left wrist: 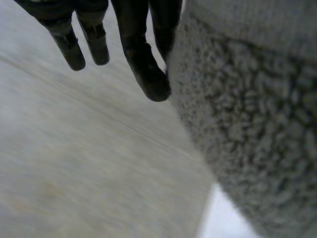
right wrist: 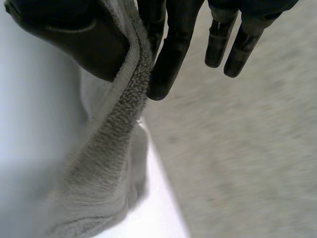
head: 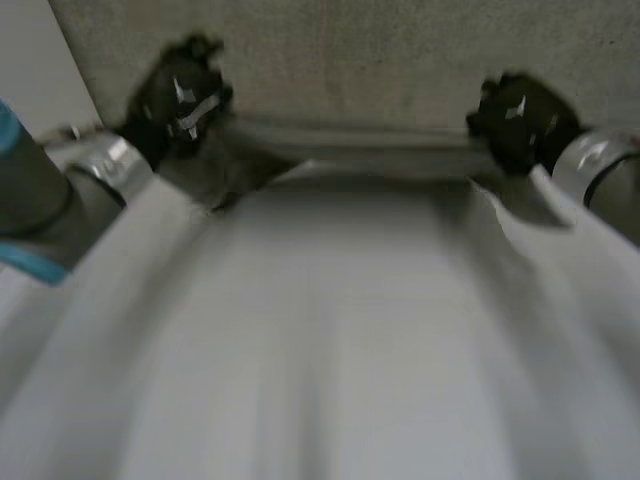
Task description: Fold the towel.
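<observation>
Fold in progress: left hand (head: 180, 95) and right hand (head: 515, 120) each pinch one end of the towel (left wrist: 247, 124) by its raised edge; next, probably, lay it out evenly on the desk (left wrist: 218, 225).

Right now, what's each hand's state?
Left hand: shut on the towel, pinched at one end of its far edge.
Right hand: shut on the towel, pinched between thumb and fingers.

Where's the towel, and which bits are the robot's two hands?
towel (head: 330, 330), head view, its broad middle
left hand (left wrist: 143, 64), left wrist view, on a finger
right hand (right wrist: 171, 54), right wrist view, on a finger
</observation>
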